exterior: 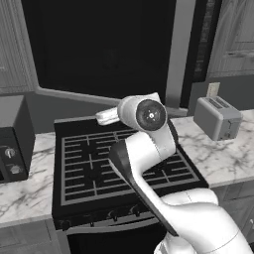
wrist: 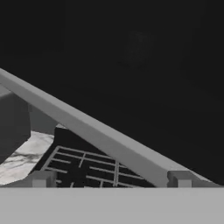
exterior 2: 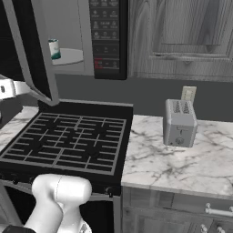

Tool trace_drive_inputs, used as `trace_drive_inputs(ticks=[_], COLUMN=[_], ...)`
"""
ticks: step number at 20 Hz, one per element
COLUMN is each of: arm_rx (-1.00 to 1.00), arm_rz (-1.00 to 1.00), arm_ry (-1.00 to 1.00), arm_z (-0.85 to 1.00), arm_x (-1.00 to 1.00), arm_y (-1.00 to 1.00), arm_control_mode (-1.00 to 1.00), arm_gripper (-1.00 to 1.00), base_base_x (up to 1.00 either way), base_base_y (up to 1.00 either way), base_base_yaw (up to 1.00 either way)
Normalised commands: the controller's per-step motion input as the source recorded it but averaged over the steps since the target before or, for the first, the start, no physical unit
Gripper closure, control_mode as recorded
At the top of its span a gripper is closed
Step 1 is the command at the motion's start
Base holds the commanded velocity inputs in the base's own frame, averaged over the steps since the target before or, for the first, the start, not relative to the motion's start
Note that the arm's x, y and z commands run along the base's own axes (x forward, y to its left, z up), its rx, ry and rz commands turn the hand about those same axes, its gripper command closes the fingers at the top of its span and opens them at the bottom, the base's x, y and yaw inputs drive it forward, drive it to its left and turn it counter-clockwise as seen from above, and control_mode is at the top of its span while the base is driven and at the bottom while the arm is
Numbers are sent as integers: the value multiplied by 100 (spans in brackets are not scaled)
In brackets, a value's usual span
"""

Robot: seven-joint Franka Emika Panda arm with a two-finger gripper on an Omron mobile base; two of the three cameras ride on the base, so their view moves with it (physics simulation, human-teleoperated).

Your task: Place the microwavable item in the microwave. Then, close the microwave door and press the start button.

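The microwavable item, a small white-grey mug [exterior 2: 54, 48] with green banding, stands on the round turntable plate [exterior 2: 70, 57] inside the microwave [exterior 2: 68, 27]. The black keypad panel [exterior 2: 107, 36] is to the cavity's right. The microwave door [exterior: 104, 44] hangs swung out to the left over the stove; it appears as dark glass [wrist: 131, 65] with a grey lower frame [wrist: 100, 135]. My gripper [wrist: 111, 179] is open with nothing between its fingertips [wrist: 41, 178], close to the door's outer face near its lower edge. The white hand [exterior: 108, 116] sits just below that edge.
Below lies a black stove with grates [exterior: 119, 163]. A small dark box oven with knobs [exterior: 12, 139] stands on the marble counter at the left. A grey toaster [exterior 2: 179, 123] stands on the counter [exterior 2: 173, 164] at the right, beneath wooden cabinets [exterior 2: 182, 36].
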Motion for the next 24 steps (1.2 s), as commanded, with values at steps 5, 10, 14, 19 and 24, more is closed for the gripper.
trace_drive_inputs(ticks=[5,10,14,19,24], arm_rx=[-1,-3,-4,-4,-4], arm_rz=[13,8,11,13,14], arm_ry=[7,9,5,0,-3], arm_z=[23,28,4,0,0], arm_x=[78,64,62,58,54], arm_y=[0,0,0,0,0], arm_control_mode=[-100,-100,-100,-100,-100], arm_gripper=[-100,-100,-100,-100,-100], base_base_x=[0,0,0,0,0], base_base_y=[0,0,0,0,0], base_base_yaw=[0,0,0,0,0])
